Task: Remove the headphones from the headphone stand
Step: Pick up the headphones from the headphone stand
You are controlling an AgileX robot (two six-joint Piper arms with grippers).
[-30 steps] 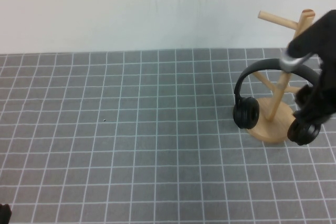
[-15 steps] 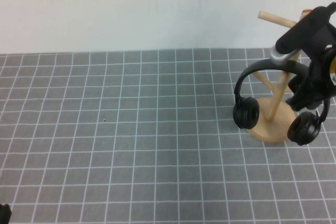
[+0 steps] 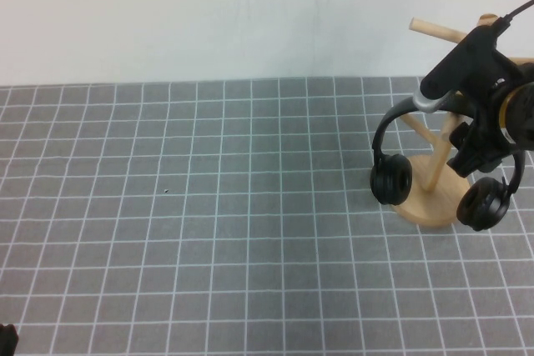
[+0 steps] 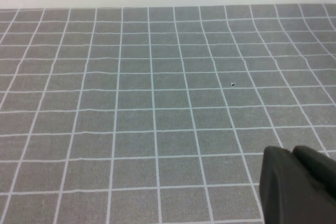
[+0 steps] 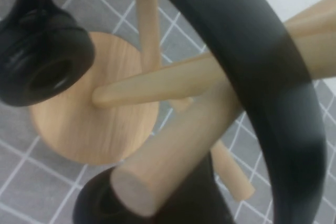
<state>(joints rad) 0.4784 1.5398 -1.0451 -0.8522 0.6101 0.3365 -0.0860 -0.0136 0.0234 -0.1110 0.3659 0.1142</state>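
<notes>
Right gripper at the headband, headphones not yet off the stand

We see the headphones (image 3: 392,174) hanging by the headband on a peg of the headphone stand (image 3: 427,198) at 3 o'clock on the bench (image 3: 209,231), cups dangling so they lift free upward. The right gripper (image 3: 455,93) is at the band (we cannot tell its opening). The left gripper (image 4: 296,184) sits at 7 o'clock, opening unclear. No writing is readable.
</notes>
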